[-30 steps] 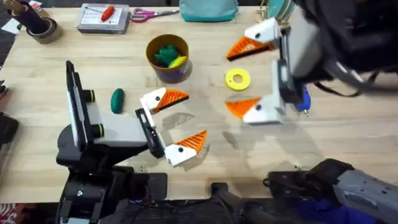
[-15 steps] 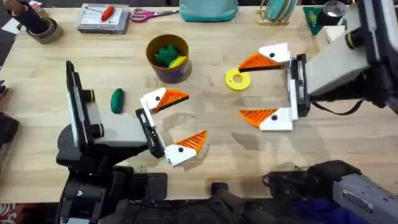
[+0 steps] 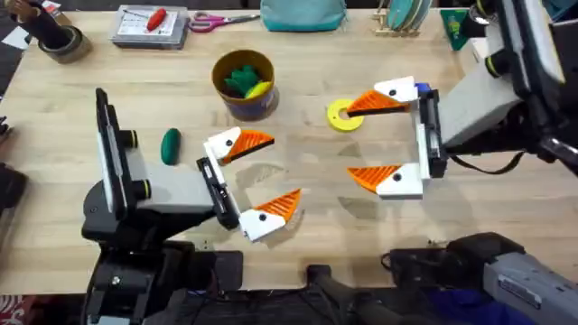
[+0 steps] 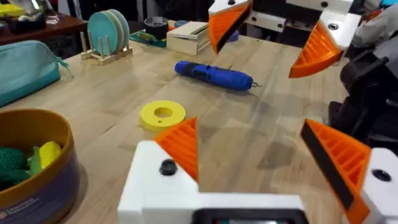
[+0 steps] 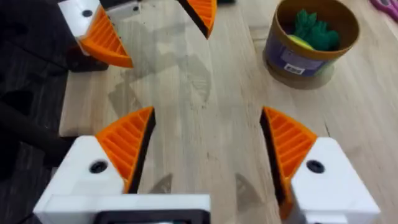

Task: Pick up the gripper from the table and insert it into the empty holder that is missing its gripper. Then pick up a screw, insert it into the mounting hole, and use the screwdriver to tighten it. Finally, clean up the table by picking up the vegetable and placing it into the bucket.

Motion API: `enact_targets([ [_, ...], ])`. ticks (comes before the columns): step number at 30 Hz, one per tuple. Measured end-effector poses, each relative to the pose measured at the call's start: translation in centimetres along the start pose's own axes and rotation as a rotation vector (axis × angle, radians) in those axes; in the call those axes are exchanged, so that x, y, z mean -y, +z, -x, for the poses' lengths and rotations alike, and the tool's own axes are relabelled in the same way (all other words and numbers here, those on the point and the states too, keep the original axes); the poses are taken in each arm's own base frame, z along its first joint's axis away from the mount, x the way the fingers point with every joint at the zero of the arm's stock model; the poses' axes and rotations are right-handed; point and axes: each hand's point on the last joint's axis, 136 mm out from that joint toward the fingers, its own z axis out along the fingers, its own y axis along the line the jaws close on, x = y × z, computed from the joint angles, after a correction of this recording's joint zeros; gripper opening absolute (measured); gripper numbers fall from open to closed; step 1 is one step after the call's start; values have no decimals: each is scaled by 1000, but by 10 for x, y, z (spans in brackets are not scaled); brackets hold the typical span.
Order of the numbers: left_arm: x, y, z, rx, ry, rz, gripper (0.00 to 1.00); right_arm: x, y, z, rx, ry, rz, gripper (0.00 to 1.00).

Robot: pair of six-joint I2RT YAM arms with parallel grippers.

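Observation:
The vegetable [image 3: 171, 145] lies on the table left of my left gripper [image 3: 284, 168], which is open with nothing between its orange fingers. The bucket [image 3: 244, 101] stands behind it and holds a leafy green toy and a yellow toy; it is also the bucket [image 5: 311, 59] in the right wrist view. My right gripper [image 3: 350, 141] is open and empty, its fingers pointing left beside a flat yellow ring [image 3: 343, 115]. The screwdriver [image 4: 214, 73] lies beyond that ring. The loose gripper piece, the empty holder and the screw are out of view.
Along the back edge sit a tape roll [image 3: 59, 43], a tray with a red-handled tool [image 3: 149, 25], scissors [image 3: 217, 20], a teal pouch [image 3: 302, 13] and a plate rack [image 3: 402, 16]. Bare wood lies between the two grippers.
The right arm has dropped from close under the camera and drawn back to the right, its open gripper now lower over the table. The left arm has not moved.

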Motion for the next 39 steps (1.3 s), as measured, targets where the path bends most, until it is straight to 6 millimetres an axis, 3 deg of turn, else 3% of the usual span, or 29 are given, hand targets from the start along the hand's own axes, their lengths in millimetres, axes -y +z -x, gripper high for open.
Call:
enact_targets([
  [32,0,0,0,0,0,0,985,5,1,-8,-39,38,-24,946],
  [33,0,0,0,0,-2,0,958,5,1,-8,-42,42,-26,946],
  [35,0,0,0,0,1,-1,745,6,1,-8,-44,44,-29,948],
  [37,0,0,0,0,3,-1,475,6,0,-8,-45,46,-30,947],
  [39,0,0,0,0,4,-1,141,6,0,-9,-48,47,-32,947],
])
